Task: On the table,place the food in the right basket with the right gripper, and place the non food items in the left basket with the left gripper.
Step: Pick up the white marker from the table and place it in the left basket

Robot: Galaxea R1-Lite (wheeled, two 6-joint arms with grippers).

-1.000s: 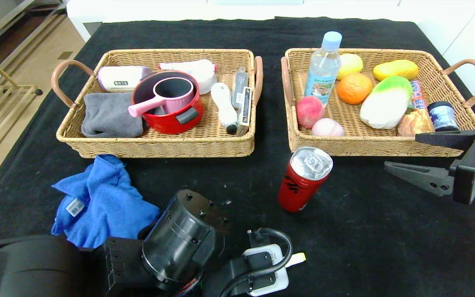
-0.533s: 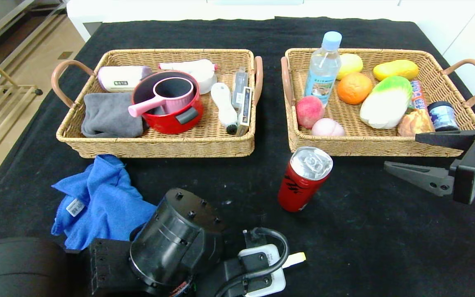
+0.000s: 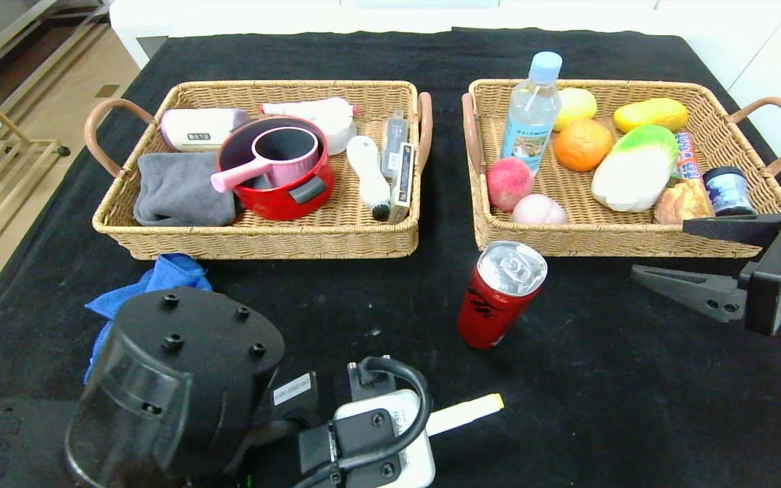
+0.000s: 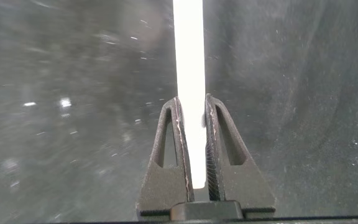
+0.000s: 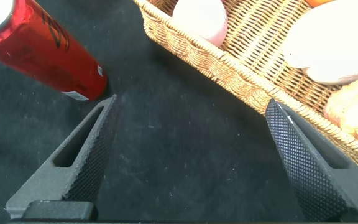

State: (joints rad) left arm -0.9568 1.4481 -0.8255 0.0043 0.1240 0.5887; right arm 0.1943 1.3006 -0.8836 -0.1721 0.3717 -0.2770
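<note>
My left gripper (image 4: 191, 102) is shut on a thin pale yellow-white stick (image 4: 189, 56), held just above the black cloth. In the head view the stick (image 3: 466, 413) pokes out from under my left wrist at the near edge; the fingers are hidden there. A red drink can (image 3: 499, 295) stands in front of the right basket (image 3: 607, 247) and also shows in the right wrist view (image 5: 36, 53). My right gripper (image 3: 659, 249) hovers open and empty to the can's right, by the basket's front wall (image 5: 229, 68). A blue cloth (image 3: 167, 274) lies before the left basket (image 3: 262, 244), mostly hidden by my left arm.
The left basket holds a grey cloth (image 3: 177, 190), a red pot (image 3: 282, 179) with a pink cup, and several small items. The right basket holds a water bottle (image 3: 529, 115), peaches, an orange (image 3: 582, 144), a cabbage (image 3: 634, 169) and other food.
My left arm has swung left and now covers most of the blue cloth. More of the stick shows beyond the wrist. The right arm and the can have not moved.
</note>
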